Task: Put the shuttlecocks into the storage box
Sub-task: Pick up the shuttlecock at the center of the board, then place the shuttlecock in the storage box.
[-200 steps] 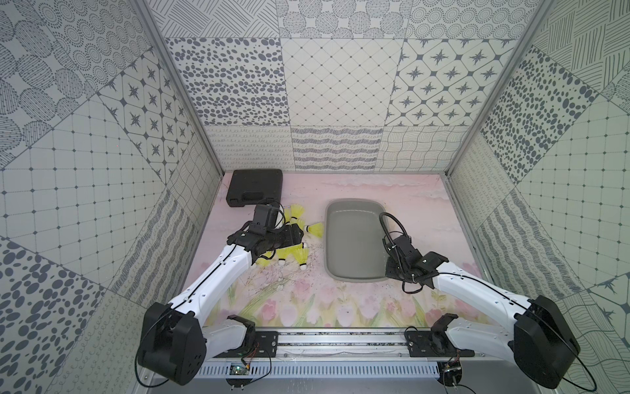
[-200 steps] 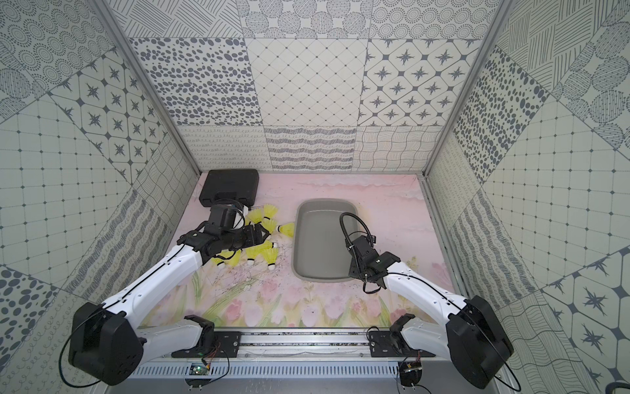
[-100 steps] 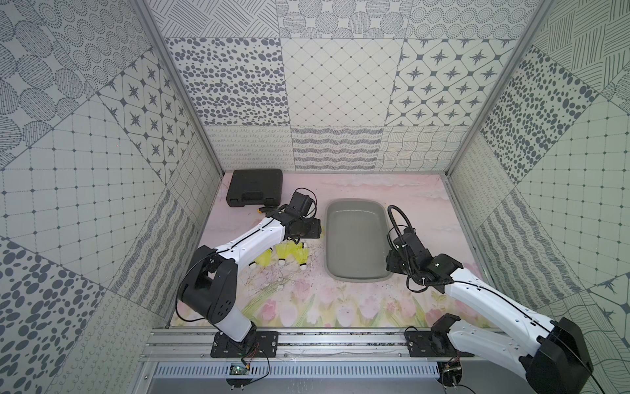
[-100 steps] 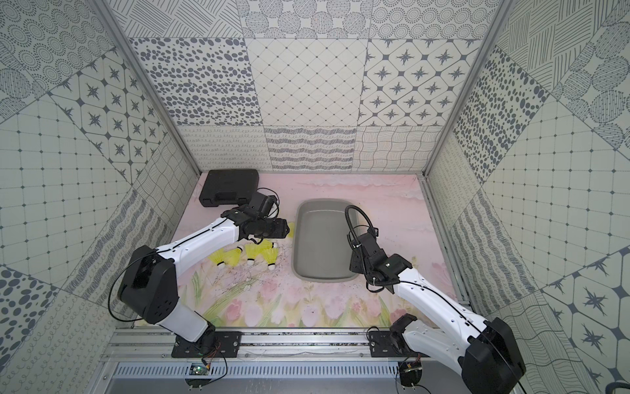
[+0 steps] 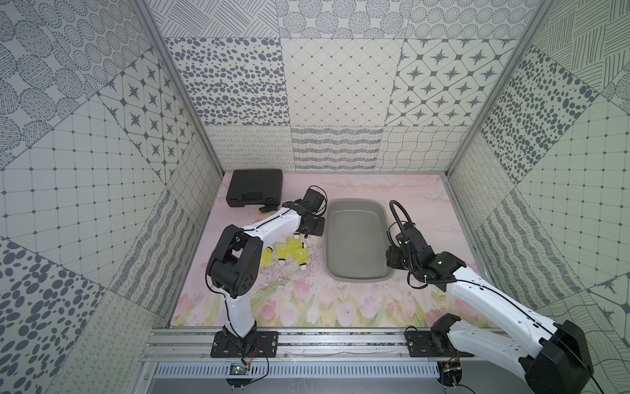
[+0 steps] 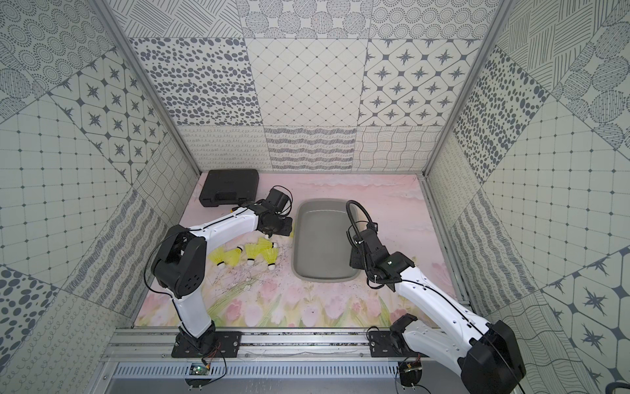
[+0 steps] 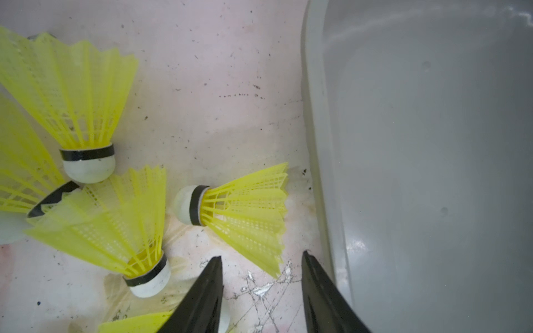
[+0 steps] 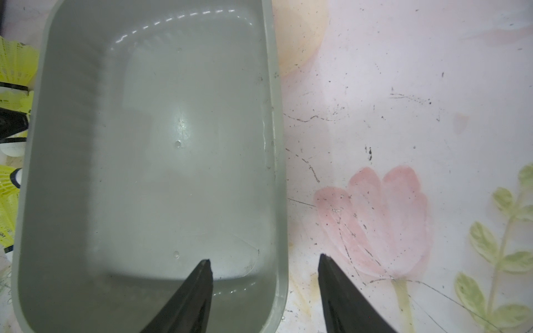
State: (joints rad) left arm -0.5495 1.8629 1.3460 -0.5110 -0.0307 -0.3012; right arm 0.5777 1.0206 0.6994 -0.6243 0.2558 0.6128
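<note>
1. The left end effector point(image 7: 262, 255) hangs low over the bench point(image 7: 202, 72), just beside the storage box point(image 7: 320, 144). Its jaws are spread and hold nothing.
2. The nearest shuttlecock point(image 7: 239, 213) lies on its side just ahead of the tips, with the skirt towards the box wall and the cork pointing away. This one looks like the pick in hand.
3. Move forward until the jaws bracket the skirt close to the dark band, where it should be stiffest. Closing on the flared edge would likely crumple it or let it slip.
4. The box-side finger has little room, so keep it off the wall while closing.
5. The other shuttlecocks point(image 5: 289, 254) lie clustered on the bench near the box, some overlapping. Lift straight up to avoid dragging them.
6. The right end effector point(image 8: 264, 258) is also spread and straddles the box wall, one finger inside and one outside. Pinching that wall would steady the box.
7. The box looks empty, so release low inside it.
</note>
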